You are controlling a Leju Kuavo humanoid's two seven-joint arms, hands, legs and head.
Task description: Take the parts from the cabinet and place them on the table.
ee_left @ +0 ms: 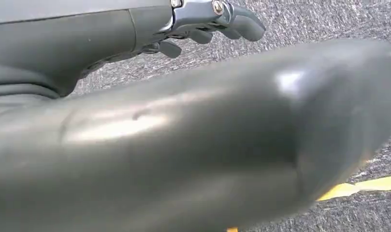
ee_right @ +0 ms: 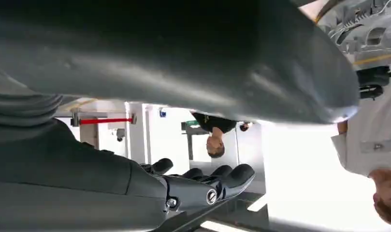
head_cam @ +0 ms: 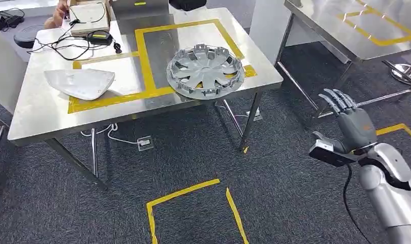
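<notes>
So the two parts are already on the desk point(head_cam: 35, 119): the silver hubcap point(head_cam: 205, 70) lies flat over the yellow tape outline near the right edge, and the pale grey shell panel point(head_cam: 81, 83) lies well apart from it on the left. I'd guess both are light moulded plastic, stiff but a bit flexy, and the hubcap's rim clips look snappable, so grab it by the rim or a spoke, not those tabs. The panel looks smooth and slippery, so pinch an edge. Your right robot hand point(head_cam: 348, 117) hangs over the carpet with fingers spread, holding nothing. The left robot hand point(ee_left: 208, 21) has fingers extended over the floor, nothing in them.
</notes>
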